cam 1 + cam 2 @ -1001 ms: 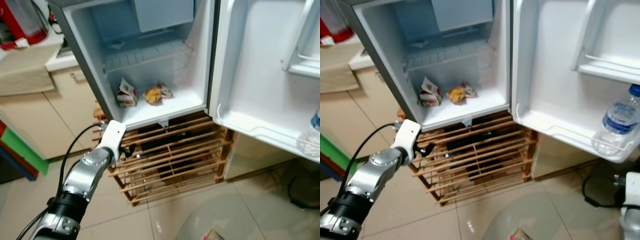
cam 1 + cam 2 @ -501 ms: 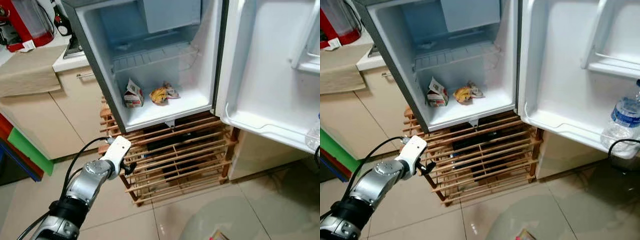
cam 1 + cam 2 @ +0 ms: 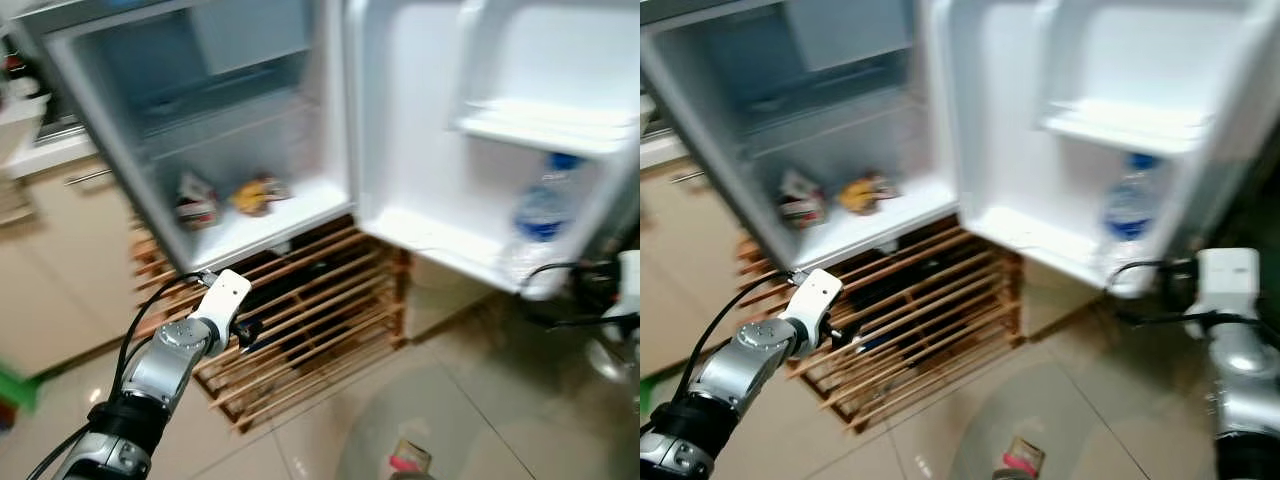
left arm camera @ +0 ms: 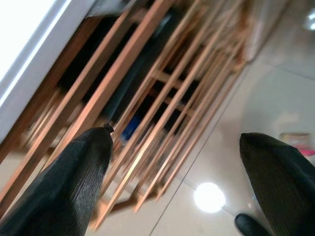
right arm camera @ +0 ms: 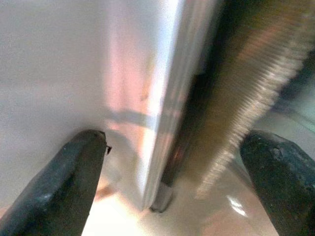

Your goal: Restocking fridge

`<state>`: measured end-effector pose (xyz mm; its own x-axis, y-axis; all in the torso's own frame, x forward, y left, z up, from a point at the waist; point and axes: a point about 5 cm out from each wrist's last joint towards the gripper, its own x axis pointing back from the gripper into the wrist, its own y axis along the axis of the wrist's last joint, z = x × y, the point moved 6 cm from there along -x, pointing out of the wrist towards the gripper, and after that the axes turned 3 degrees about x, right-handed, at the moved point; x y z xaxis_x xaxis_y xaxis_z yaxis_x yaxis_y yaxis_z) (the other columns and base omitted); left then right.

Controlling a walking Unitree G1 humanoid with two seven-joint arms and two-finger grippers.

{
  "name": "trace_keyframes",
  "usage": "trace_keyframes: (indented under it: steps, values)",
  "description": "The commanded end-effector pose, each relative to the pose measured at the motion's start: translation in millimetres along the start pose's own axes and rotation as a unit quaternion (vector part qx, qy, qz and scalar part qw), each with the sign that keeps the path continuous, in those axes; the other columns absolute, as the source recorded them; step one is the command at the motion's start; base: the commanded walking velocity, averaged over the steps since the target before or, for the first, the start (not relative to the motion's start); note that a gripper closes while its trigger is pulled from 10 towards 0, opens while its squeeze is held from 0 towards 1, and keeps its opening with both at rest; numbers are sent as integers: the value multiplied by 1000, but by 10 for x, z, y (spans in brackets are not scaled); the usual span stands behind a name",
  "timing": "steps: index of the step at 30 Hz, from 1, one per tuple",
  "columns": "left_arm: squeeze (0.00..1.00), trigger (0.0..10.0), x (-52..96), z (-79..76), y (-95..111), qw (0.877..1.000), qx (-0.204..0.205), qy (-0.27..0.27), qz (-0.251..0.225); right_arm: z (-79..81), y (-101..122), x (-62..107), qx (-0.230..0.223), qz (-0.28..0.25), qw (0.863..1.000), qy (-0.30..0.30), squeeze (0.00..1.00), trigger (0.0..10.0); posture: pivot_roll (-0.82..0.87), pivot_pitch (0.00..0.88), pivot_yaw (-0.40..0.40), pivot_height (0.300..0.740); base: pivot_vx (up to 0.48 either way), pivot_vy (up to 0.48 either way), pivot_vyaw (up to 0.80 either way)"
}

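- Small fridge (image 3: 120,150) stands open on a slatted wooden rack (image 3: 300,320); the head views are blurred.
- Fridge door (image 3: 1040,130) is swung wide to the right, its inner side facing the camera.
- Water bottle (image 3: 540,215) with a blue cap stands upright in the lower door shelf, under an upper door shelf (image 3: 540,125).
- On the fridge floor, far left, lie a small carton (image 3: 195,200) and, just to its right, a yellow wrapped packet (image 3: 255,192); near each other, contact between them cannot be told.
- A wire shelf (image 3: 230,130) crosses the compartment above them.
- Left pincer (image 4: 177,187) is held low in front of the rack's left part, its fingers (image 4: 74,182) spread apart and grasping nothing; wooden slats and tiled floor (image 3: 480,400) show between them.
- Right pincer (image 5: 172,182) is near the right, close below the door's outer edge, fingers released and wide apart, holding nothing; a white panel edge lies between them.
- A small pink-and-tan package (image 3: 1020,458) lies on the floor, near centre.
- Beige cabinet (image 3: 50,270) stands left of the fridge.
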<state>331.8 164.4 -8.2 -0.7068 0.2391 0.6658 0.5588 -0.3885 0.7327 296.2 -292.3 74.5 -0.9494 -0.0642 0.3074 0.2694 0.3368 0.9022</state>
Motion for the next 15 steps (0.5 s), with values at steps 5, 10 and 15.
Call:
trace_keyframes:
  steps: [5,10,15]
  values:
    - [0,10000,56,77,-499,996,47,2,74,827,-896,644,-15,158,962,223,0,10000,-173,0,111,740,0,0,0]
    - [0,10000,79,229,-746,983,144,38,106,725,-1563,1076,43,294,929,222,0,10000,-162,0,112,740,0,0,0]
    - [0,10000,161,388,-1042,955,248,91,137,622,-1420,812,41,266,950,156,0,10000,-158,0,111,740,0,0,0]
